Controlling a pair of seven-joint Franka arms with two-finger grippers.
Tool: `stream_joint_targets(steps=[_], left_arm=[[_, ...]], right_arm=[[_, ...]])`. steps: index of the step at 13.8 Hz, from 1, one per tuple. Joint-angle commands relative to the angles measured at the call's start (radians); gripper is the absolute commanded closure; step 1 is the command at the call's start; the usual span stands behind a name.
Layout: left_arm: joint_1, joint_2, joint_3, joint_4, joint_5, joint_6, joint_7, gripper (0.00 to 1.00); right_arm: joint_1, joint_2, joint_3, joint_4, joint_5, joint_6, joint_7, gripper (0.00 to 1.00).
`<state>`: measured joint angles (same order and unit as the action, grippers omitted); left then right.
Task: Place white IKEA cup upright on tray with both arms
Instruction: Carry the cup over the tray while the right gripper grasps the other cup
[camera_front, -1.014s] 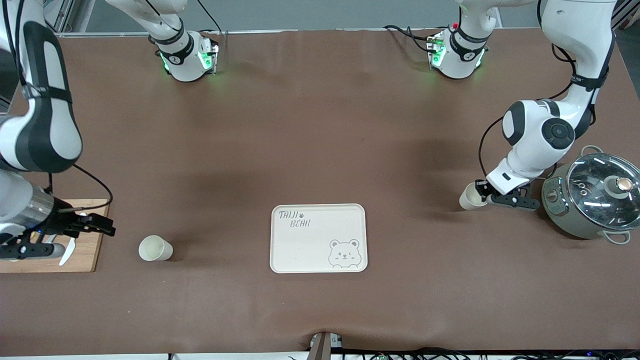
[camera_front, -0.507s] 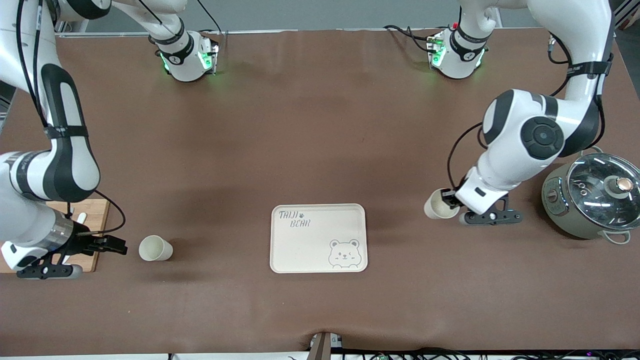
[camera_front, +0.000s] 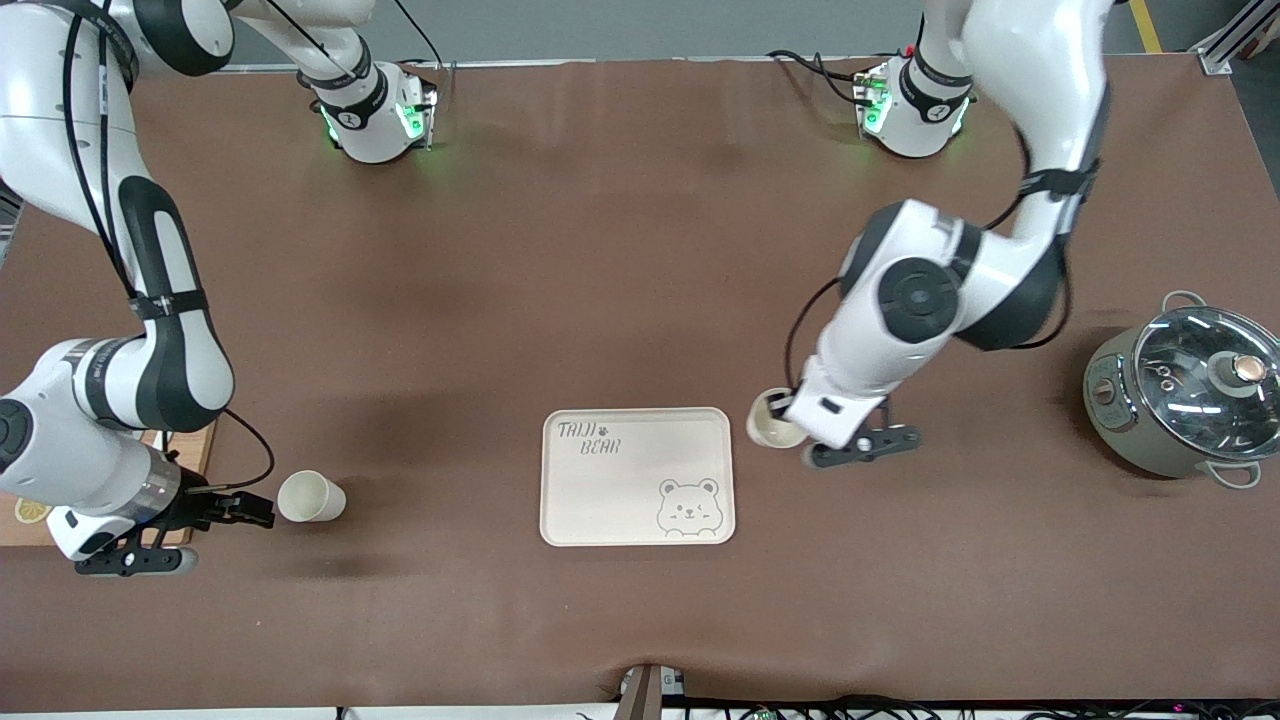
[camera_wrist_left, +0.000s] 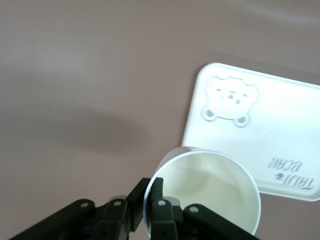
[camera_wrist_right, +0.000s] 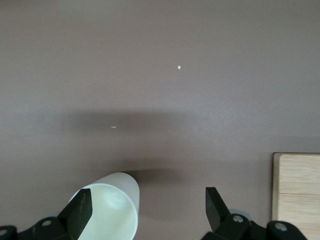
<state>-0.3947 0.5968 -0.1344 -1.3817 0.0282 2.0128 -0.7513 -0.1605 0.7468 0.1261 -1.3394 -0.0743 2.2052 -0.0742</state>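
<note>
The cream bear tray (camera_front: 620, 490) lies on the brown table and also shows in the left wrist view (camera_wrist_left: 280, 135). My left gripper (camera_front: 788, 414) is shut on the rim of a white cup (camera_front: 766, 430), one finger inside and one outside (camera_wrist_left: 150, 189). It holds the cup (camera_wrist_left: 210, 195) tilted over the table, just beside the tray's edge at the left arm's end. A second white cup (camera_front: 311, 496) stands upright toward the right arm's end. My right gripper (camera_front: 245, 508) is open right at its mouth (camera_wrist_right: 148, 207), and the cup (camera_wrist_right: 110, 207) is beside one finger.
A grey pot with a glass lid (camera_front: 1185, 400) stands at the left arm's end. A wooden cutting board (camera_front: 195, 448) lies under the right arm, and its corner shows in the right wrist view (camera_wrist_right: 297, 192).
My left arm has carried its cup from beside the pot to the tray's edge. My right gripper has moved off the cutting board up to the standing cup.
</note>
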Motion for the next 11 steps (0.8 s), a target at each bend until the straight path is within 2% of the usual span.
stream_joint_targets(steps=[1,3,5,8,11], left_arm=[[-0.099,0.121,0.068,0.119,0.024,0.053,-0.078,1.00],[-0.179,0.167,0.155,0.119,0.022,0.148,-0.100,1.00],[-0.219,0.211,0.202,0.121,0.022,0.251,-0.115,1.00],[-0.225,0.247,0.205,0.122,0.022,0.328,-0.118,1.00],[-0.240,0.259,0.205,0.119,0.024,0.343,-0.126,1.00]], right_arm=[[0.001,0.014,-0.002,0.026,-0.050,-0.021,-0.009,0.00],[0.002,0.016,0.000,0.014,-0.048,-0.022,-0.010,0.00],[0.006,0.028,0.000,0.000,-0.048,-0.018,-0.012,0.00],[0.004,0.057,0.000,0.000,-0.042,-0.012,-0.010,0.00],[0.006,0.077,0.001,0.000,-0.038,-0.010,-0.010,0.00]])
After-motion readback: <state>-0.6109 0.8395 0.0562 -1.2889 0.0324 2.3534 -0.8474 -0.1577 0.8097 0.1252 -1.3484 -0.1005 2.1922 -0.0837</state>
